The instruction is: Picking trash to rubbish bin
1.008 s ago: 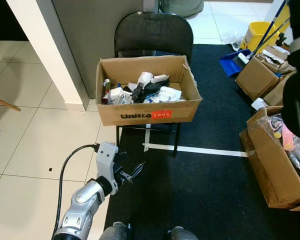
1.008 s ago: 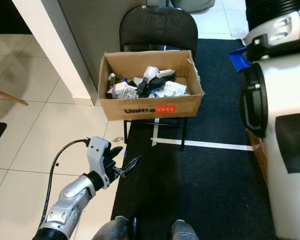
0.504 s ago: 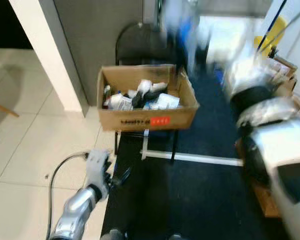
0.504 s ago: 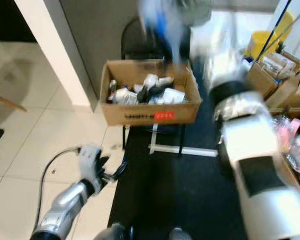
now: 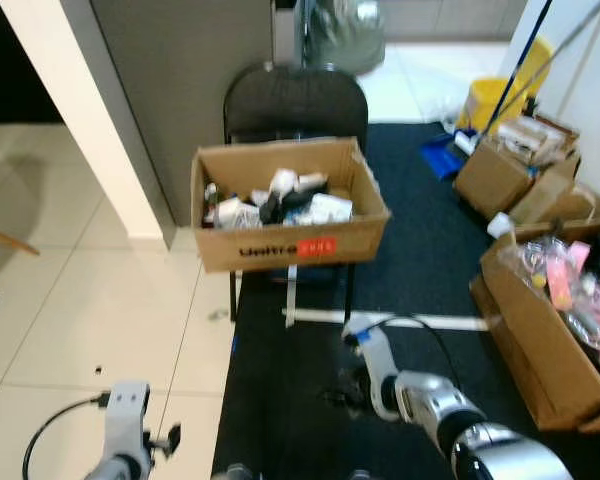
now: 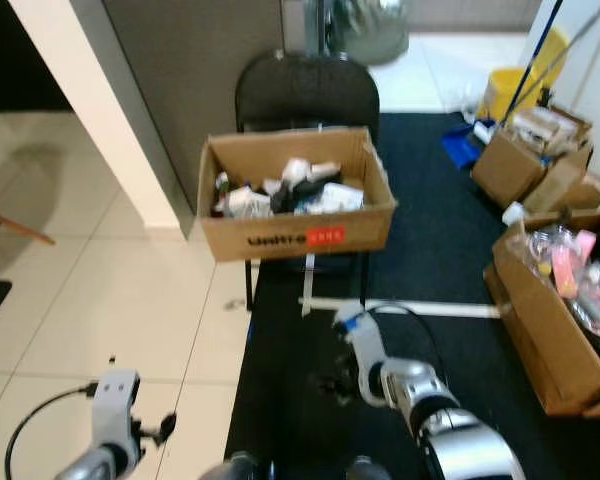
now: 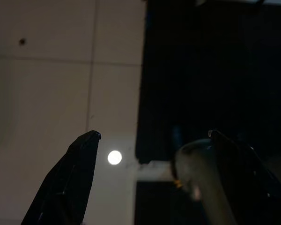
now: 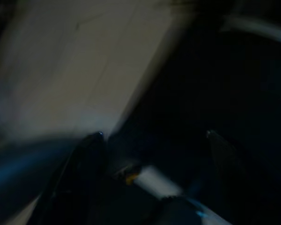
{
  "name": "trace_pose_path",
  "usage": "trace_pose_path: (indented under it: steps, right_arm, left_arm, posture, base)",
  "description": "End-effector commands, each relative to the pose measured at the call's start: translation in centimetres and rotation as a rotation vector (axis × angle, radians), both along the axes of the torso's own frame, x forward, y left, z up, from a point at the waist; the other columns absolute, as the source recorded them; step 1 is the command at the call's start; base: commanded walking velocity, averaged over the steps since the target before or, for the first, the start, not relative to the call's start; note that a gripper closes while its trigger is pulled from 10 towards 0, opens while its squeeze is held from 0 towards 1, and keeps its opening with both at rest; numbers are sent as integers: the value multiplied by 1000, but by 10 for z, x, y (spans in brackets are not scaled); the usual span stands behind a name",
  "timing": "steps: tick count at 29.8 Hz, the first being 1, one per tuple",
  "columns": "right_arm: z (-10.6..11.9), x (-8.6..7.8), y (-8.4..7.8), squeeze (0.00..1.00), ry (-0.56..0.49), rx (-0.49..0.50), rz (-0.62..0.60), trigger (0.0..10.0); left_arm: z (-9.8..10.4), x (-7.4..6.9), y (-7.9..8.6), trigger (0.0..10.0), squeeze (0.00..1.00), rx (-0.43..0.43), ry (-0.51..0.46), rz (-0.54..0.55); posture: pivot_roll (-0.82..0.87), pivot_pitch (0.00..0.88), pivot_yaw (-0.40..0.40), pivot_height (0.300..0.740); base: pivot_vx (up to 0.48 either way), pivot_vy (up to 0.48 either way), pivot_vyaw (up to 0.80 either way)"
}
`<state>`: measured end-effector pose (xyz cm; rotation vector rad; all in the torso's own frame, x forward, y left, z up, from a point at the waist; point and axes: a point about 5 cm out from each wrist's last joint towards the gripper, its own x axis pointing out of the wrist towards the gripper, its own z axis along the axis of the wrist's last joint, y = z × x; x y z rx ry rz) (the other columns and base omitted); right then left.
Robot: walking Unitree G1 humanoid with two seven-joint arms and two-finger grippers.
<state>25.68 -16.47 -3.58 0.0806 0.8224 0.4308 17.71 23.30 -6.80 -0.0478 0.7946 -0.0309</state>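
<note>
A brown cardboard box (image 5: 280, 245) printed "Unitree" rests on a black chair (image 5: 295, 100) and holds mixed trash (image 5: 280, 205), white and black pieces. My left gripper (image 5: 165, 440) hangs low at the bottom left over the pale tiles; in the left wrist view (image 7: 152, 135) it is open with nothing between its fingers. My right gripper (image 5: 338, 395) is low over the black carpet (image 5: 420, 260), in front of the chair. The blurred right wrist view (image 8: 154, 135) shows it open and holding nothing.
A white pillar (image 5: 80, 120) stands at the left of the chair. Open cardboard boxes (image 5: 540, 340) with clutter line the right side, with a yellow bucket (image 5: 495, 100) and a blue dustpan (image 5: 442, 158) behind. A white tape line (image 5: 430, 322) crosses the carpet.
The right arm has dropped from close before the camera to low over the carpet. The left arm has sunk toward the bottom left corner. The view itself has shifted a little.
</note>
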Motion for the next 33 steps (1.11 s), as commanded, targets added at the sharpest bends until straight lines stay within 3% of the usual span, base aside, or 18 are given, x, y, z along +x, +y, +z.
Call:
trace_pose_path:
  steps: [1,3,4,5,6,9,10,14,23,33]
  right_arm:
    - [-21,-27,-12,0,115,-51,-152,10000]
    - [-37,-53,-21,0,190,-93,-218,10000]
    - [-37,-53,-21,0,190,-93,-218,10000]
    - [-43,-65,-25,0,226,-120,-236,10000]
    - [-55,-91,-32,0,308,-203,-239,10000]
    - [-60,-104,-34,0,336,-249,-205,10000]
    - [-62,-108,-29,0,342,-248,-167,10000]
    - [-62,-106,-25,0,342,-245,-152,10000]
    - [-55,-85,-15,0,284,-296,-89,10000]
    - [-57,-91,-13,0,288,-290,-46,10000]
  left_arm:
    - [-8,-17,8,10000,0,36,65,17]
    - [-14,-28,7,10000,0,48,122,27]
    - [-14,-28,7,10000,0,48,122,27]
    - [-18,-33,6,10000,0,53,152,35]
    - [-26,-48,3,10000,0,59,229,63]
    - [-31,-59,0,10000,0,64,278,79]
    - [-35,-69,-5,10000,0,61,314,91]
    - [-38,-75,-11,10000,0,51,326,98]
    - [-41,-79,-19,10000,0,68,347,58]
    - [-39,-70,-22,10000,0,74,324,50]
  posture:
    - [5,53,66,740]
    - [14,43,59,740]
    - [14,43,59,740]
    - [21,39,52,740]
    - [41,25,34,740]
    - [41,25,34,740]
    - [41,29,29,740]
    - [32,28,34,740]
    - [31,36,46,740]
    - [49,55,25,740]
  base:
    - [0,0,0]
    - [0,0,0]
    - [0,0,0]
    - [0,0,0]
    - [0,0,0]
    - [0,0,0]
    - [0,0,0]
    - [0,0,0]
    - [0,0,-800]
    - [0,0,-160]
